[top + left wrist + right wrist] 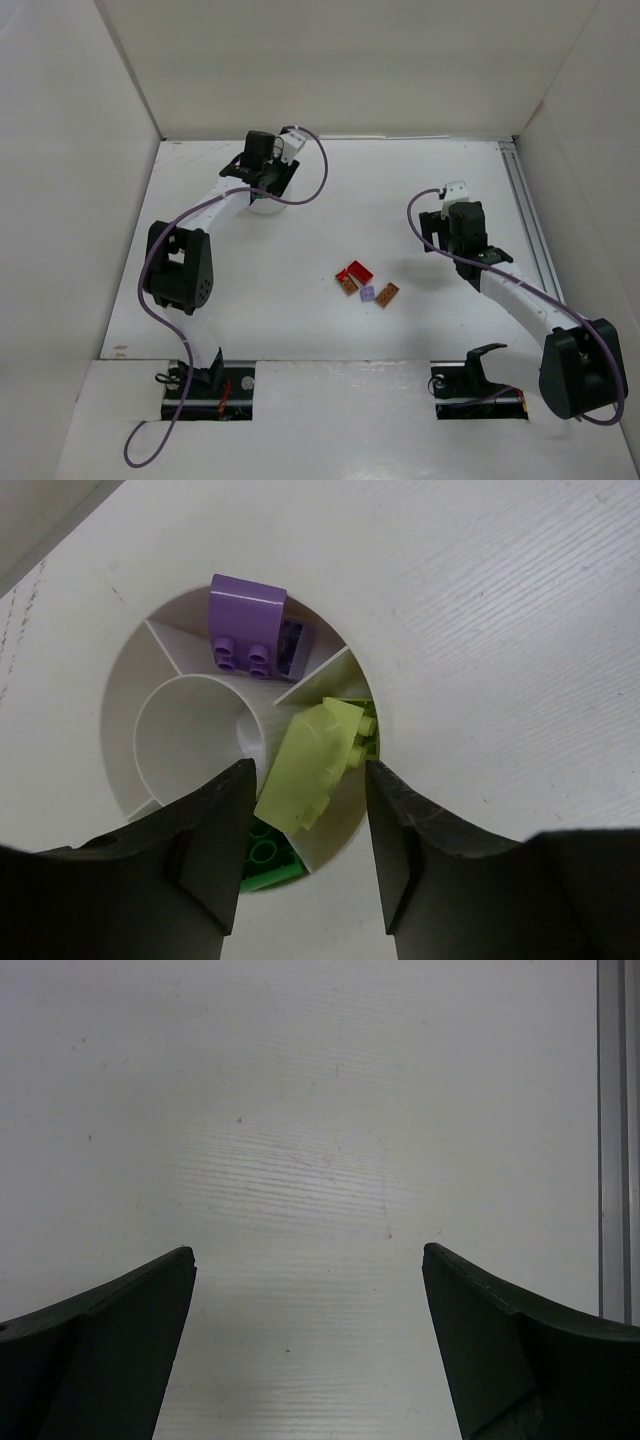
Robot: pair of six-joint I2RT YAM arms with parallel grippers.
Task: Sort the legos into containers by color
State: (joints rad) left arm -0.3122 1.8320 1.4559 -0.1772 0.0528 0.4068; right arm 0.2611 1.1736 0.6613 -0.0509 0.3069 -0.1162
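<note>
My left gripper hangs open over the white divided dish, at the back left of the table in the top view. A pale yellow-green brick lies tilted in a right-hand wedge, just beyond the fingertips and free of both. Under it lies a green brick. A lilac brick rests in the top wedge. On the table's middle lie a red brick, two orange-brown bricks and a lilac one. My right gripper is open over bare table, right of them.
White walls enclose the table on three sides. A metal rail runs along the right edge, close to the right arm. The dish's centre ring and its left wedges hold nothing.
</note>
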